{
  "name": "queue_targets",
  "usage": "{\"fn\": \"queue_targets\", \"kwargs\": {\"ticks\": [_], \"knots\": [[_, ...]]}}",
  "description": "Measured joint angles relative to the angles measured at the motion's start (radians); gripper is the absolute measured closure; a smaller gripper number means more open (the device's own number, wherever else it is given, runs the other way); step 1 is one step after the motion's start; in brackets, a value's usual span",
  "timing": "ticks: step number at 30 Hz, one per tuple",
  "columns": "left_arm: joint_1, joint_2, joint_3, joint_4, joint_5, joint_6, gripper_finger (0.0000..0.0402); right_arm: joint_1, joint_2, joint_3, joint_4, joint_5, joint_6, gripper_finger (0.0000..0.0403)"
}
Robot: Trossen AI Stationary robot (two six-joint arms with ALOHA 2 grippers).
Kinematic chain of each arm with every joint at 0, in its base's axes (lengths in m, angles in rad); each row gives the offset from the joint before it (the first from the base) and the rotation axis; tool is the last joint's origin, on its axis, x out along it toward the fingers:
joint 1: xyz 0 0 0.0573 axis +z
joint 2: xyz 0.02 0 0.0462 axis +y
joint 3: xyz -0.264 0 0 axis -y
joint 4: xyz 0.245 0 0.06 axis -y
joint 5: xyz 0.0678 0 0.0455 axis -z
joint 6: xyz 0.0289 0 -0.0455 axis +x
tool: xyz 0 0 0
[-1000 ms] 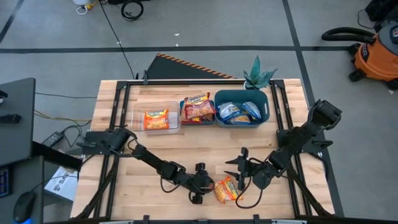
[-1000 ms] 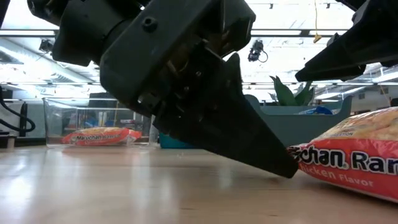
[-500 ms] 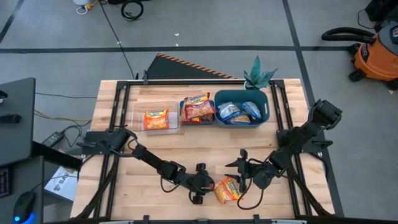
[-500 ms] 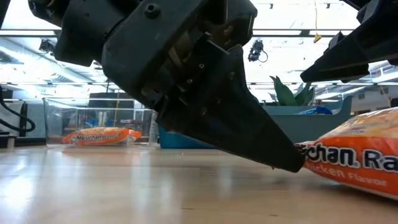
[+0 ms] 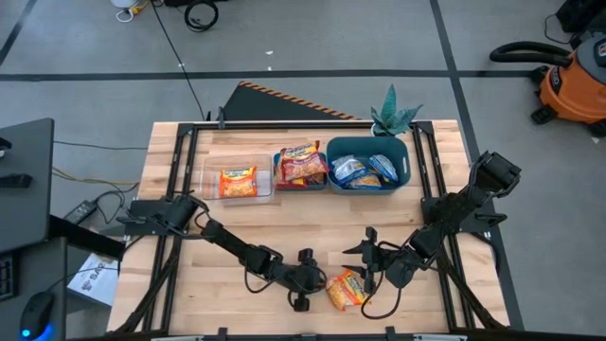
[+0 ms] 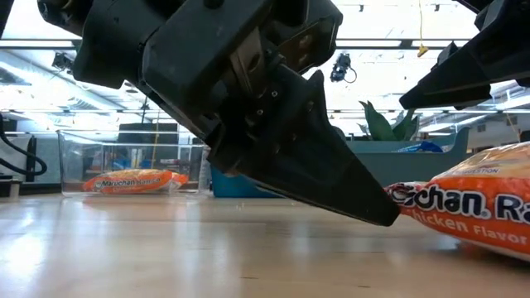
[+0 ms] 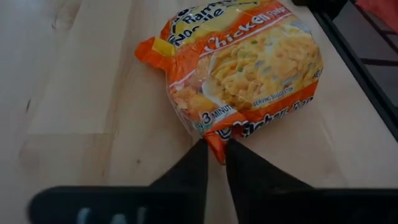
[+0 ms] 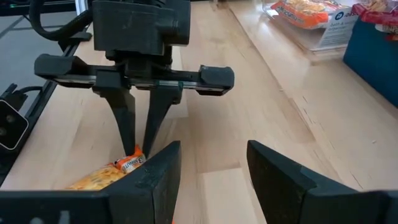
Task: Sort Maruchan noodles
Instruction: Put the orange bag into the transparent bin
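One orange Maruchan noodles packet (image 5: 347, 288) lies flat on the wooden table near its front edge, also seen in the left wrist view (image 7: 249, 68) and the low view (image 6: 472, 211). My left gripper (image 5: 322, 282) is at the packet's left end, shut on its corner. My right gripper (image 5: 365, 258) hangs open just past the packet's far right side, with nothing between its fingers (image 8: 211, 149). Other noodle packets lie in the bins at the back. My left gripper pinches a corner of the packet's crimped end seam (image 7: 216, 138) between its two fingertips. The fingers (image 6: 364, 199) come from the table's left, slanting down low over the wood. The rest of the packet lies on the table.
At the back stand a clear bin (image 5: 237, 178) with an orange packet, a small blue bin (image 5: 301, 167) with red packets and a teal bin (image 5: 369, 163) with blue-silver packets. A small plant (image 5: 394, 114) stands behind them. Bare wood lies between bins and grippers.
My left gripper's fingers have drawn together on the packet's corner. In the low view the packet's end at the fingers has shifted and risen a little. My right gripper has kept still.
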Motion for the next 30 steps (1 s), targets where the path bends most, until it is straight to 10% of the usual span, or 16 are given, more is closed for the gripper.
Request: {"fn": "queue_targets", "kwargs": {"ticks": [15, 30], "knots": [[0.011, -0.179, -0.001, -0.112, 0.026, 0.056, 0.0398, 0.0, 0.0, 0.0, 0.0, 0.032, -0.012, 0.0213], [0.01, -0.519, -0.001, -0.739, -0.303, 0.079, 0.04, 0.001, -0.001, 0.0, 0.005, 0.045, -0.017, 0.0213]]}}
